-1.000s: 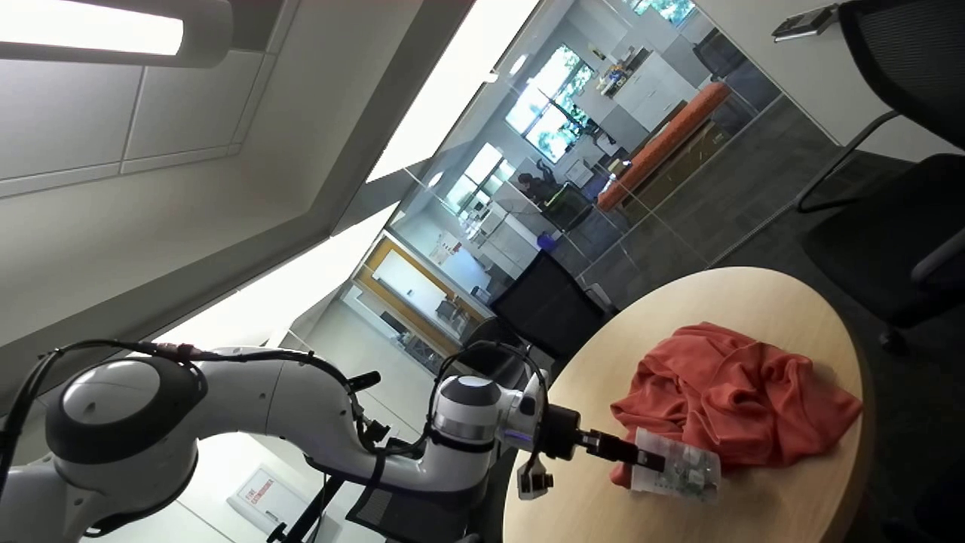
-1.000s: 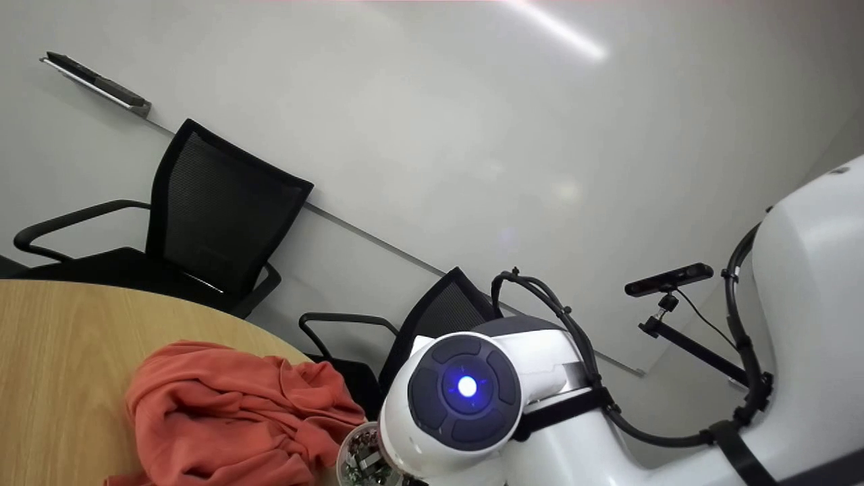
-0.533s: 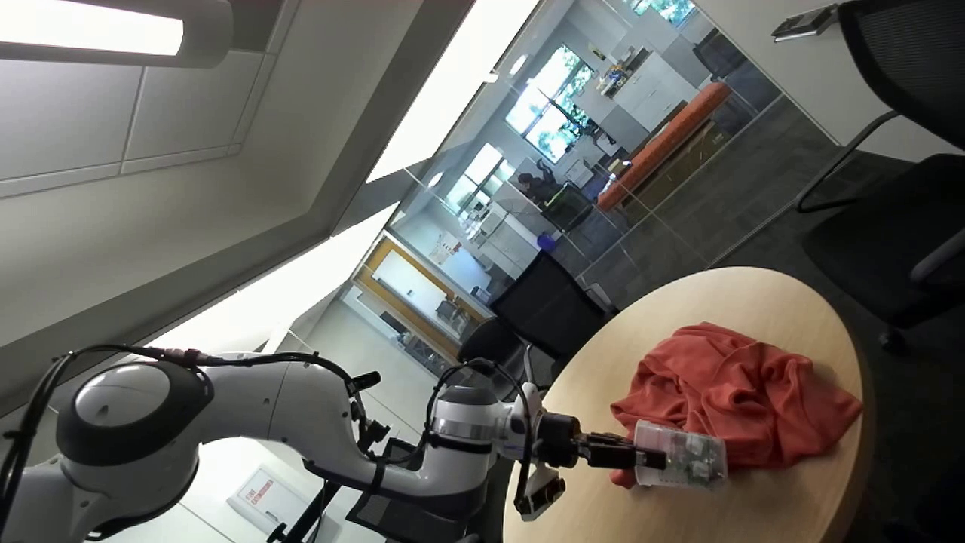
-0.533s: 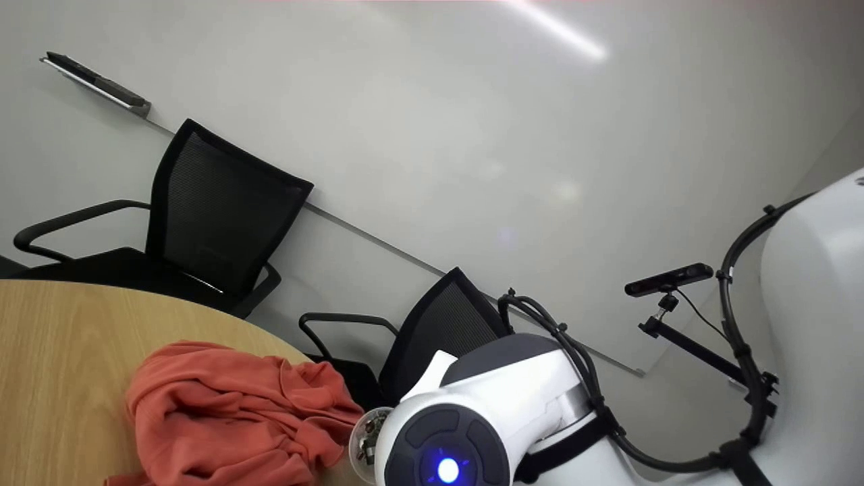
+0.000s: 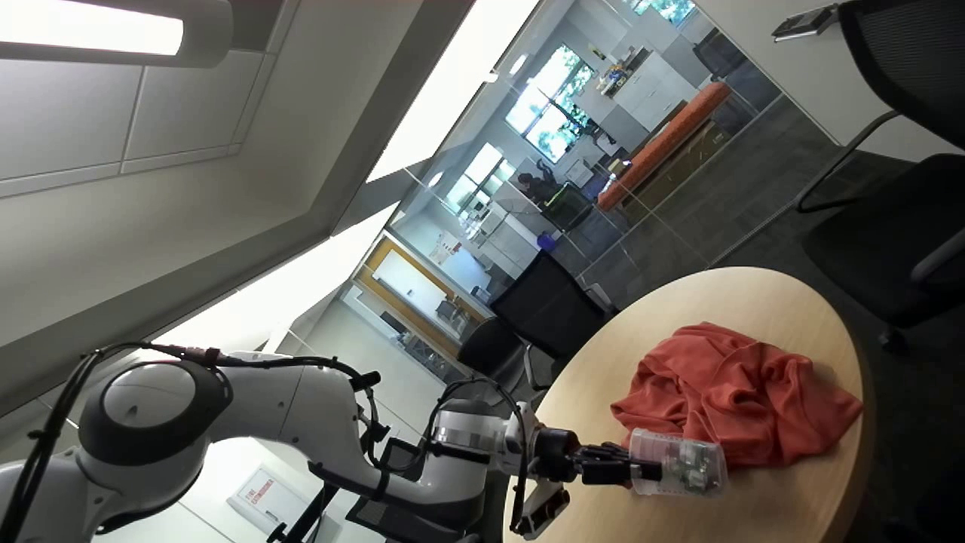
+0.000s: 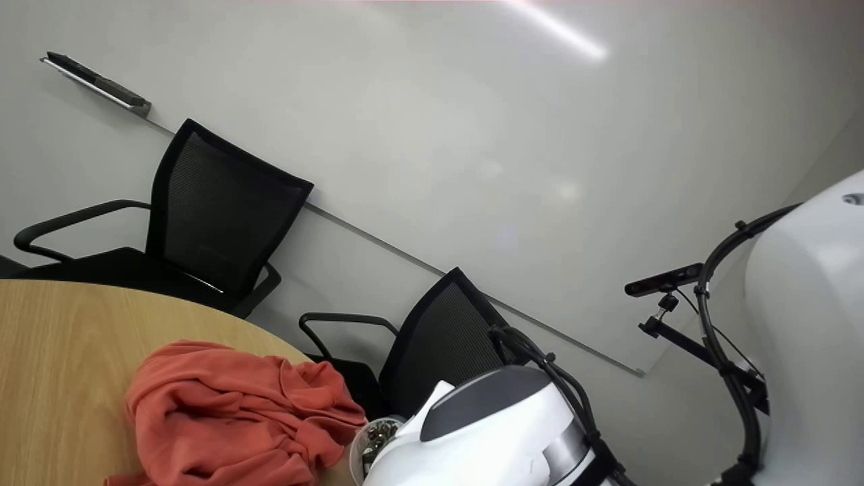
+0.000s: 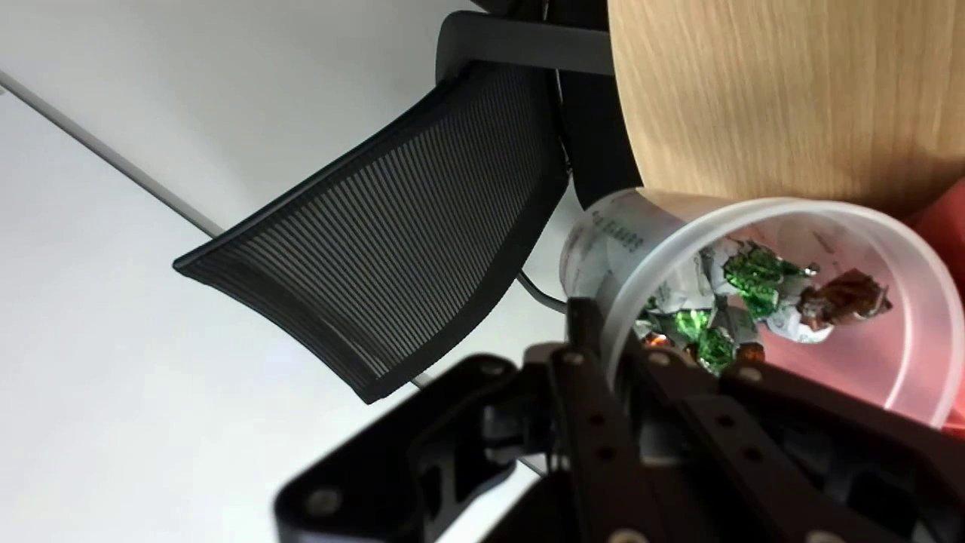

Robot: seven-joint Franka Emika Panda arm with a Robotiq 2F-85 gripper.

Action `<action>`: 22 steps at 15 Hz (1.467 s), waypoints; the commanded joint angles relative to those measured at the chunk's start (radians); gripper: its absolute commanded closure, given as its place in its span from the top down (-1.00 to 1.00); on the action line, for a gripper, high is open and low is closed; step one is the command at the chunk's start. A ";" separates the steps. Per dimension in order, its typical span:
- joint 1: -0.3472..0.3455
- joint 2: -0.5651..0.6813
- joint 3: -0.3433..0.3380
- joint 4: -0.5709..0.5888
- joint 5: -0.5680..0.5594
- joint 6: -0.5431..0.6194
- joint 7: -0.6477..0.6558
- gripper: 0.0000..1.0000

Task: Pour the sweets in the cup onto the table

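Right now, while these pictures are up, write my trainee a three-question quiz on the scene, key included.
1. Where are the green and brown foil-wrapped sweets?
2. True or false: the black two-fingered gripper stands open, holding nothing.
3. Fill in: the crumpled orange-red cloth lies on the ...

Key:
1. Inside the translucent plastic cup.
2. False; the gripper pinches the cup's wall.
3. Round pale wooden table.
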 commanded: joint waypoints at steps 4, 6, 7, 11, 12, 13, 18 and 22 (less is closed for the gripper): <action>-0.070 0.009 0.079 0.024 -0.066 -0.056 0.042 -0.98; -0.093 0.022 0.114 0.032 -0.093 -0.081 0.075 -0.98; -0.102 0.030 0.130 0.036 -0.109 -0.096 0.099 -0.98; -0.129 0.060 0.182 0.053 -0.161 -0.168 0.202 -0.98; -0.134 0.067 0.192 0.058 -0.170 -0.186 0.229 -0.98; -0.137 0.075 0.201 0.064 -0.176 -0.205 0.261 -0.98; -0.151 0.106 0.232 0.095 -0.193 -0.282 0.393 -0.98; -0.142 0.123 0.240 0.112 -0.223 -0.362 0.472 -0.98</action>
